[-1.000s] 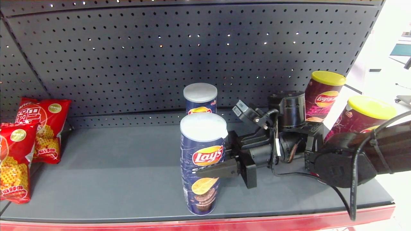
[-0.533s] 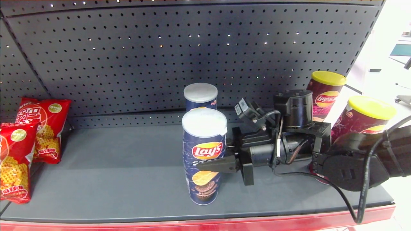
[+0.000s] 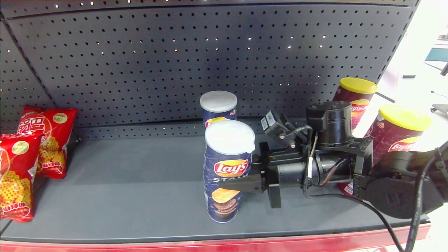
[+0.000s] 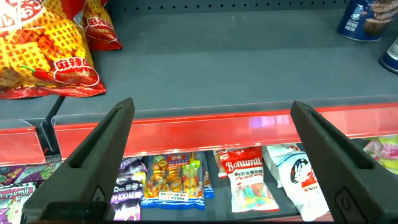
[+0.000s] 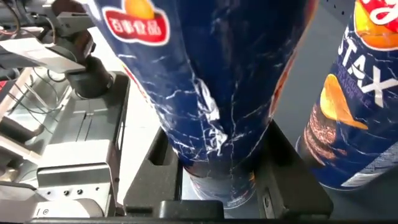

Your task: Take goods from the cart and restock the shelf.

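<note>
Right gripper has its fingers clamped on the blue chip can, standing on the shelf just in front of a second blue can, probably to keep flavours in a row. Left gripper fingers hang wide open.

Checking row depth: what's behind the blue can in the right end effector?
A second blue can stands upright near the pegboard; the held blue can covers its lower part.
</note>
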Tool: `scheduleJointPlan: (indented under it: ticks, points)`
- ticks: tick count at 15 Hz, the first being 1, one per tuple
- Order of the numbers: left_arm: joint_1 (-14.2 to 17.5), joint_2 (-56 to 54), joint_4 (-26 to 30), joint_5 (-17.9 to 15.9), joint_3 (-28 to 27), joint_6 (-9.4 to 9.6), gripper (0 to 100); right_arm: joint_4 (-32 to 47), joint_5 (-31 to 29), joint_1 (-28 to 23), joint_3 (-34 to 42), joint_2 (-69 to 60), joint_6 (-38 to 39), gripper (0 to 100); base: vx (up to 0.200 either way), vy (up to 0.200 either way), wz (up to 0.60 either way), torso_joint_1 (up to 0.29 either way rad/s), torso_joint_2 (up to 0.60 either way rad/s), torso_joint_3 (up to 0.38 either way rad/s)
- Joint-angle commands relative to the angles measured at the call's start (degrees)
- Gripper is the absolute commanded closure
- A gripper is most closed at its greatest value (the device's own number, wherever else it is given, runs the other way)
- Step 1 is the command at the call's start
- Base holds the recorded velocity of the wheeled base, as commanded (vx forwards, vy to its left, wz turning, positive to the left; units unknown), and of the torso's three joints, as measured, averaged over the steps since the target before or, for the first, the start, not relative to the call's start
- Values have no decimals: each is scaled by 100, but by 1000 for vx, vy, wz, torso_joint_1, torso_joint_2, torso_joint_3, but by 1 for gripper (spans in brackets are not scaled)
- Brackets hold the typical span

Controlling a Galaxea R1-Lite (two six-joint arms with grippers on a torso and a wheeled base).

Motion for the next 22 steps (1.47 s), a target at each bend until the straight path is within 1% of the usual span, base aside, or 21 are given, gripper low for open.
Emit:
scheduleJointPlan:
  ticks: [1, 5, 6, 14, 17, 18, 22]
  points:
    - [1, 5, -1, 2, 1, -2, 0, 12, 0, 75, 45, -6, 4, 100, 0, 0, 0, 0, 0, 0]
    - [1, 5, -1, -7, 1, -2, 0, 21, -9, 207, 54, 38, 4, 100, 0, 0, 0, 0, 0, 0]
    - [1, 5, -1, 2, 1, -2, 0, 21, -44, 242, 45, 64, 4, 0, 0, 0, 0, 0, 0, 0]
    - [1, 5, -1, 2, 1, -2, 0, 21, -184, 198, 19, 73, 47, 0, 0, 0, 0, 0, 0, 0]
    - [1, 5, -1, -7, 1, -2, 0, 21, -184, 75, 63, -41, 65, 0, 0, 0, 0, 0, 0, 0]
    - [1, 5, -1, -7, 1, -2, 0, 21, -184, -83, 63, -252, 65, 0, 0, 0, 0, 0, 0, 0]
    - [1, 5, -1, 2, 1, -2, 0, 21, -184, -408, 300, -788, 83, 0, 0, 0, 0, 0, 0, 0]
